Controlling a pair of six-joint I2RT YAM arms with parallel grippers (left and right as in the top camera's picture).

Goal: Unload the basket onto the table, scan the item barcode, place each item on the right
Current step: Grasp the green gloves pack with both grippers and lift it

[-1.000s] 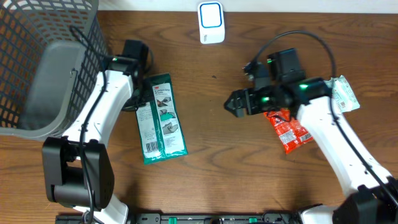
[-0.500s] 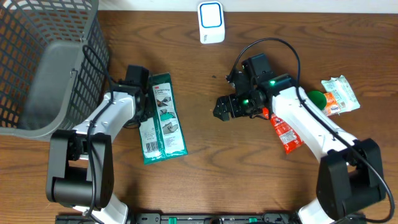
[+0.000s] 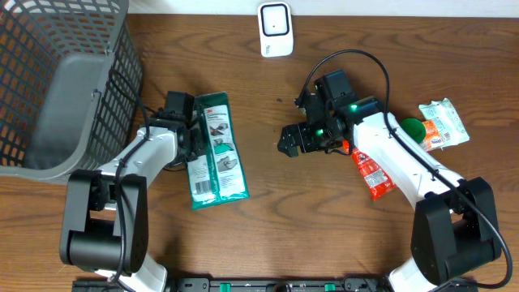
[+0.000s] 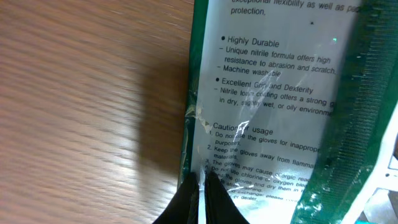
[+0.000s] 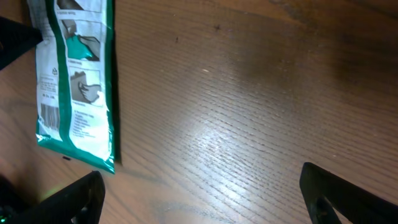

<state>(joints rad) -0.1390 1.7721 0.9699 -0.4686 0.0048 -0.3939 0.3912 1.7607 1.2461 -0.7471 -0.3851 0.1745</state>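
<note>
The item is a green and white glove package (image 3: 215,150) lying flat left of centre, printed side up, with a barcode (image 5: 48,115) near its lower end. My left gripper (image 3: 188,139) is shut and presses on the package's left edge. In the left wrist view the two black fingertips (image 4: 202,186) press, closed together, near the edge of the package (image 4: 280,93). A white scanner (image 3: 275,28) stands at the far edge of the table. My right gripper (image 3: 290,139) hangs open over bare wood right of the package (image 5: 74,81), holding nothing (image 5: 202,193).
A grey mesh basket (image 3: 57,81) fills the far left corner. On the right lie a red packet (image 3: 375,174), a green round thing (image 3: 412,128) and a white and orange packet (image 3: 443,123), partly behind my right arm.
The package has swung a little, its lower end shifting right, as my left gripper moved against its edge. My right arm moved left from the red packet and then stopped.
</note>
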